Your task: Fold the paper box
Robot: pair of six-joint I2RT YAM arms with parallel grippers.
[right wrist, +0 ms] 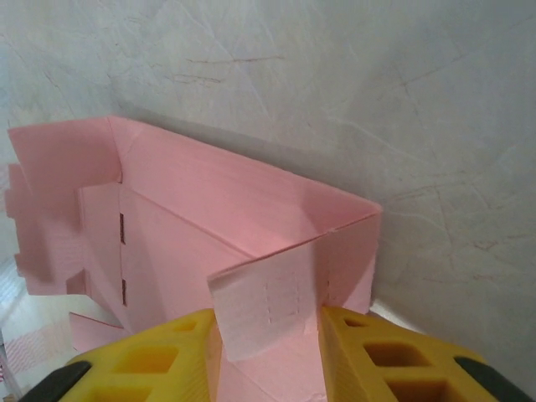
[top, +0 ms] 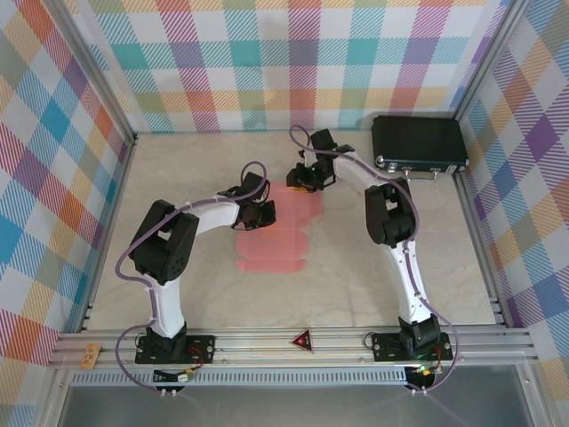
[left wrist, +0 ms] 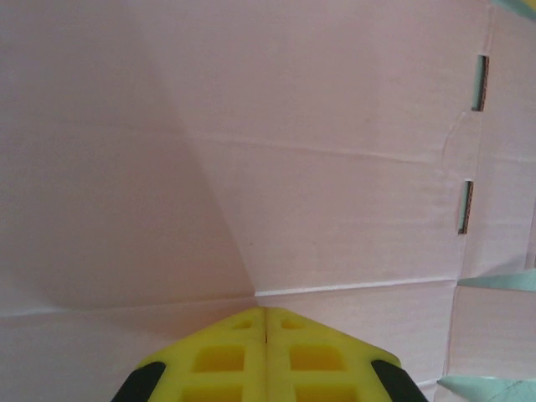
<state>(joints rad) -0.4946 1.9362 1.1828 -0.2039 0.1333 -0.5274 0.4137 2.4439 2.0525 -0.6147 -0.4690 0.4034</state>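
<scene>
- Paper box [top: 271,245] sits mid-table [top: 400,276], between the two grippers, mostly a flat pink sheet with the near part lying flat.
- Done so far (judging from the right wrist view): the far end of the paper box [right wrist: 209,209] is partly formed, with one long wall up, a short end wall meeting it at a corner, and a small slotted flap upright beside that corner.
- Left to do (my estimate): near walls and side flaps not raised, tabs not in the slots, no closed box shape yet, so roughly early to mid stage.
- Left gripper [top: 260,213] is stretched forward and low over the sheet's left-middle. In its wrist view the left gripper [left wrist: 265,316] has its fingers closed together, holding nothing, tip right at a crease of the sheet [left wrist: 335,209] (looks like pressing it down, contact not certain).
- Right gripper [top: 307,178] reaches in from the far right edge of the sheet, wrist bent down.
- Right gripper [right wrist: 268,316] has its fingers [right wrist: 360,343] spread apart either side of the upright flap (not a firm pinch, as far as I can judge).
- Black case [top: 418,147] sits at the far right, well apart.
</scene>
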